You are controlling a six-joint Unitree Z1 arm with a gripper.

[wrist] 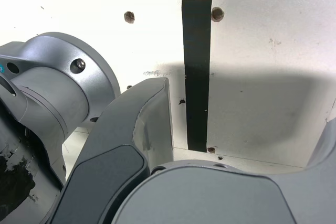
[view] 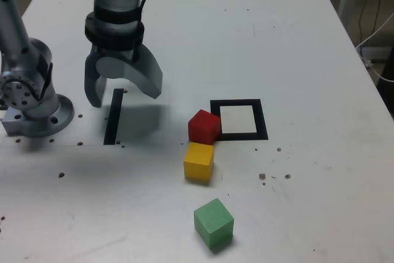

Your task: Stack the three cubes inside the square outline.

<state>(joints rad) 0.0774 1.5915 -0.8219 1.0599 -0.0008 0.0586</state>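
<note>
A: Where is the gripper [view: 123, 95] right now?

B: Toward the exterior view's left, hanging over the white table [view: 295, 41] just above the straight black strip [view: 113, 117]. Its jaws are spread wide with nothing between them. In the wrist view the same black strip [wrist: 196, 72] runs down the gap between the two grey fingers [wrist: 149, 114].

A: And the cubes?

B: All three lie apart from the gripper, toward the middle of the table. The red cube [view: 204, 126] sits at the near left corner of the square outline [view: 239, 119], touching or overlapping its black border. The yellow cube [view: 199, 161] is just nearer than the red one, the two about touching. The green cube [view: 213, 223] rests alone, nearer still, turned at an angle.

A: Anything inside the outline?

B: Its white centre is bare.

A: What else is on the table?

B: The arm's grey base [view: 34, 100] at the far left edge of the exterior view.
</note>
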